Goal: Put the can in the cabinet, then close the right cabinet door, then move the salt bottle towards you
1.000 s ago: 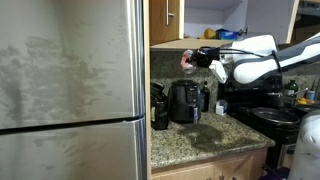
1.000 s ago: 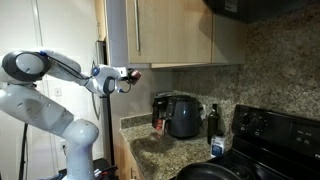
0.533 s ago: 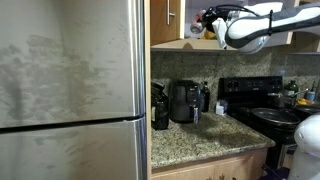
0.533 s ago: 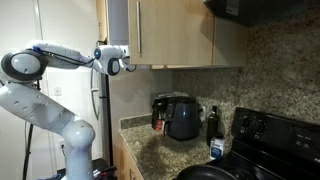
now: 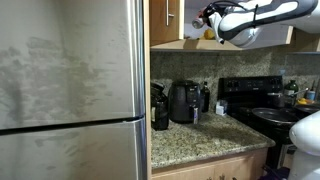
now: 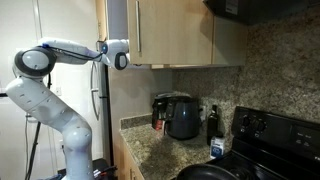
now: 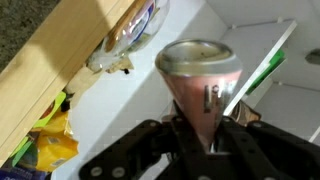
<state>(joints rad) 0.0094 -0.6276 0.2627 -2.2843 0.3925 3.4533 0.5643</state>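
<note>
Arm raised high, fingers gripping can

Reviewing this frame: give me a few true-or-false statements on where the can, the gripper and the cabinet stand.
1. The gripper is shut on the can. True.
2. The can sits on the counter. False: it is up at the cabinet, held in the fingers.
3. The cabinet is closed. False: it is open, and its pale shelf shows beneath the can in the wrist view.
4. A black appliance stands on the counter. True.
</note>
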